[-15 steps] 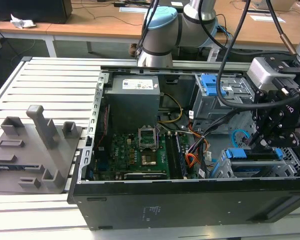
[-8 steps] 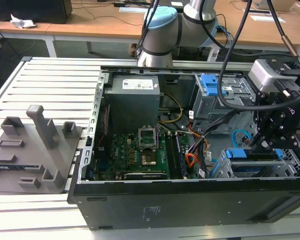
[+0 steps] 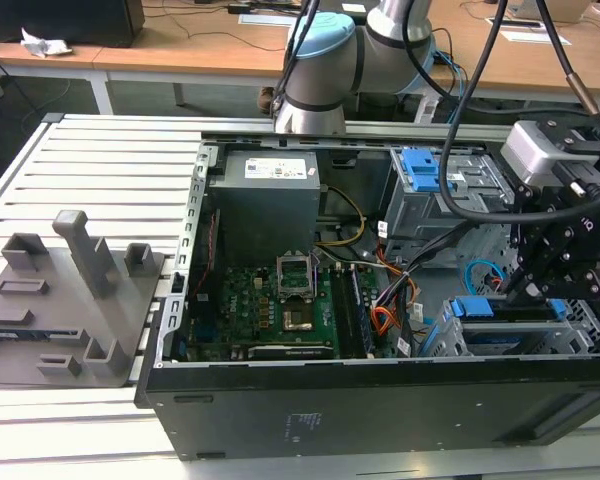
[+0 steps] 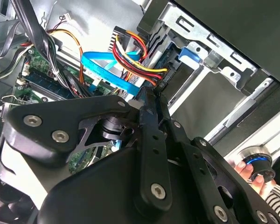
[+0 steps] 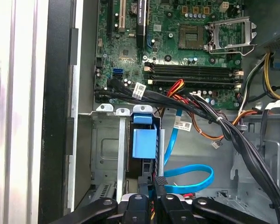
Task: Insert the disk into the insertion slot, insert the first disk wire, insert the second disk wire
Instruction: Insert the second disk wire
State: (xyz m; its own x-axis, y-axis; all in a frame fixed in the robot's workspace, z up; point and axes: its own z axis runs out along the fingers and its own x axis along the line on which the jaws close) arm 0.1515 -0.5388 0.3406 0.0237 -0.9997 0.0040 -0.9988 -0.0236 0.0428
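The tool hangs low over the drive cage at the exterior view's right end of the open computer case, which lies on its side on the slatted surface, probably so the arm can reach straight down into the bays. In both wrist views the fingers look pressed together, seemingly pinching a dark connector right at the end of the disk, though the exact contact is hidden by the tool's own body.

The disk already sits in the insertion slot, its bright blue carrier standing on edge between the silver sheet-metal walls, so that step looks done. The second disk wire, a flat light-blue cable, curves in a loop just beside the bay and runs back toward the fingers; in the second wrist view it passes beside a bundle of red, yellow and orange leads that ends in a dark plug at the drive. A person's fingers rest on a small blue-ringed knob beyond the case
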